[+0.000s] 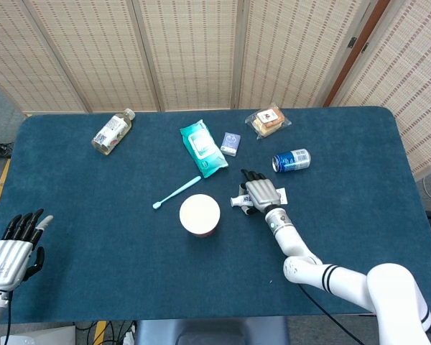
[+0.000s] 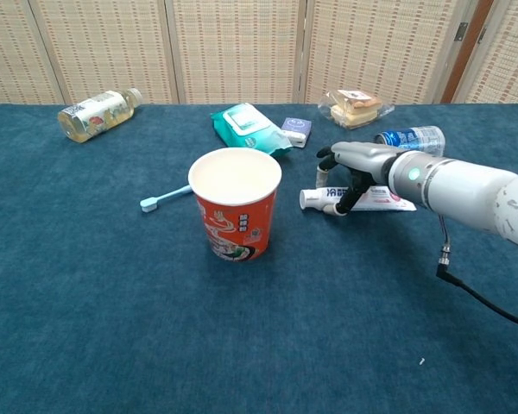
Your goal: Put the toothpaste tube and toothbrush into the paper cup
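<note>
The white toothpaste tube (image 2: 388,200) lies on the blue table just right of the orange paper cup (image 2: 235,203), its cap end (image 1: 238,200) pointing at the cup. My right hand (image 2: 354,164) lies over the tube's middle, its fingers curled down around it and gripping it against the table; in the head view the right hand (image 1: 261,192) covers most of the tube. The light-blue toothbrush (image 1: 177,192) lies flat to the left of the cup (image 1: 200,214), apart from it. Far from everything, my left hand (image 1: 14,248) hangs open at the table's near left corner.
Behind the cup lie a teal wipes pack (image 1: 202,147) and a small blue box (image 1: 230,143). A wrapped sandwich (image 1: 269,121) and a blue can (image 1: 292,160) on its side sit behind my right hand. A drink bottle (image 1: 112,132) lies at the far left.
</note>
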Available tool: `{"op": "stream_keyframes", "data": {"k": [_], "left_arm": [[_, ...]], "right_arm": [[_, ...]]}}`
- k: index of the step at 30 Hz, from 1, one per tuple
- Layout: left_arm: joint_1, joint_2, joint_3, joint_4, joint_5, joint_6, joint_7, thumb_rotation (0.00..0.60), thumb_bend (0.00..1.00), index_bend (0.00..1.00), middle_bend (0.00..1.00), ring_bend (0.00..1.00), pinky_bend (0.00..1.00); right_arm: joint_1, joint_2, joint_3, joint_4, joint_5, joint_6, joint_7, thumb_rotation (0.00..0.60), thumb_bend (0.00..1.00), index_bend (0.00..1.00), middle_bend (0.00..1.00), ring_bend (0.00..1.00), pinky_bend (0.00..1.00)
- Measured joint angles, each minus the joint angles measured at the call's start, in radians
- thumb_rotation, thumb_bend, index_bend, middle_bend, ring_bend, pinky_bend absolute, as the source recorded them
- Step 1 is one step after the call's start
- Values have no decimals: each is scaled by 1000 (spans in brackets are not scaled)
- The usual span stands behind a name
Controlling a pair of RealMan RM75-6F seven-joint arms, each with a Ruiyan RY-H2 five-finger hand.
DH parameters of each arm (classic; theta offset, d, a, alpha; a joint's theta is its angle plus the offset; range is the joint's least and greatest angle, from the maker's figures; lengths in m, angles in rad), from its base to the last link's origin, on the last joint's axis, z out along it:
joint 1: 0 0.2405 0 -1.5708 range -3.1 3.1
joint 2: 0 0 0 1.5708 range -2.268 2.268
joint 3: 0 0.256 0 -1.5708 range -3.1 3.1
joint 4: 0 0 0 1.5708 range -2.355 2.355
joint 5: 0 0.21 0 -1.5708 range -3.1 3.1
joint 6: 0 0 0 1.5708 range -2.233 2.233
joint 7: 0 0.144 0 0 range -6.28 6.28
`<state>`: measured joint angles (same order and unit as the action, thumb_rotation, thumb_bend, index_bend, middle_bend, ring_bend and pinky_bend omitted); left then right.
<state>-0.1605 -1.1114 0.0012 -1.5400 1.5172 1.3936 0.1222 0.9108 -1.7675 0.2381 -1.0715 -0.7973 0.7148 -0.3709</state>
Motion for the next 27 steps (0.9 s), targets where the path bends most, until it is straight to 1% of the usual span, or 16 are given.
{"op": "stream_keyframes", "data": {"k": [7,12,20,27], "left_arm": [[0,-1,-1,-1,0,0,2,600,662,73,0,0,0],[0,-1,-1,-3,0,-1,4,600,662,73,0,0,0],[-4,1,-2,-12,1,-5,15,600,662,73,0,0,0],[-7,2,-3,-20,-1,-12,25,600,662,73,0,0,0]], "right_arm": [[-6,10,-2,-19,0,14,1,600,282,644,26,0,115],[-15,29,-1,-52,-5,35,5,600,296,668,40,0,115],[-35,68,3,-110,-3,63,13,600,323,679,50,0,115],[-51,111,9,-169,-2,91,20,600,324,681,53,0,115]]}}
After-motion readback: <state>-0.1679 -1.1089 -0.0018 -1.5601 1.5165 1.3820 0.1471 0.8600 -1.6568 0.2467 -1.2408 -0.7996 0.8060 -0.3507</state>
